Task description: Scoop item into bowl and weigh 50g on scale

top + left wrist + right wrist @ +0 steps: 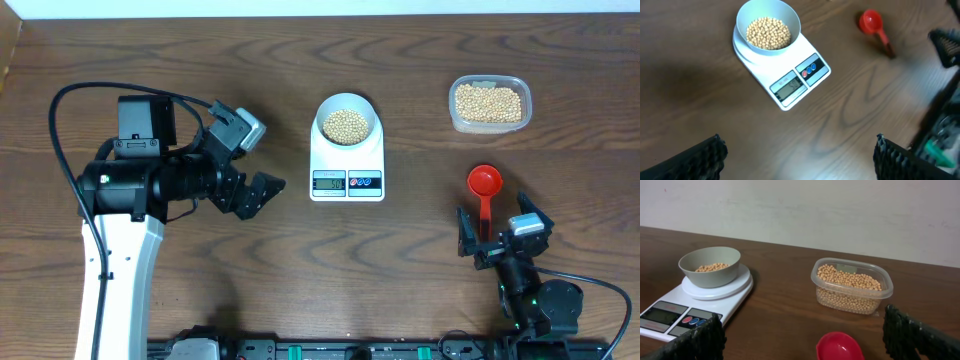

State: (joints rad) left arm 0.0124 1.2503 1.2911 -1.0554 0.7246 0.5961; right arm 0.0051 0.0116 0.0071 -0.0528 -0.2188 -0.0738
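Dark wooden table (400,290): both grippers rest with fingers spread wide, holding nothing. The left gripper (258,193), on a forearm stretched level, points at the scale (330,158) nearby. The right gripper (500,235) hovers well above the red scoop (484,182) handle (no contact). Beans (346,124) lie in the bowl (790,17) on the scale, with more in the clear tub (458,112).

Dark wood-grain table (400,260) with three things lying on it.
The white scale (347,165) sits near the middle, its display facing the near side. A clear plastic tub (452,105) rests well apart to its right, by the far edge. A red scoop (484,182) lies on bare wood nearer than the tub, round head toward it.
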